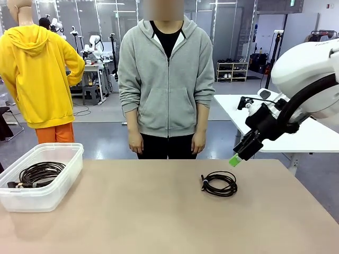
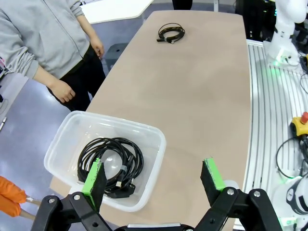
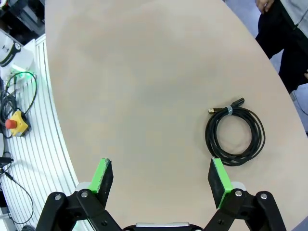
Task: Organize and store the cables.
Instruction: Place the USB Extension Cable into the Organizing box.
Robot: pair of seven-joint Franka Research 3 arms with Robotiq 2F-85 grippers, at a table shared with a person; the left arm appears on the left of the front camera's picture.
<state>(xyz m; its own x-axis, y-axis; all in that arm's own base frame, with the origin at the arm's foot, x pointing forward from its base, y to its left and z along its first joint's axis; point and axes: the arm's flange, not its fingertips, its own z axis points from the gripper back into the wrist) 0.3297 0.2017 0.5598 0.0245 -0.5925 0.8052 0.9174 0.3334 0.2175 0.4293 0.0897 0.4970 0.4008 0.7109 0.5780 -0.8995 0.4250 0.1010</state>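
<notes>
Both robot hands gape wide and empty: right hand above coiled cable, left hand near bin

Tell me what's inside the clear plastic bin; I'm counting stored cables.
The bin holds black coiled cable with plug ends, seemingly more than one coil. The overlapping loops hide an exact count, and the left gripper's finger covers part.

1 coiled cable on table
</notes>
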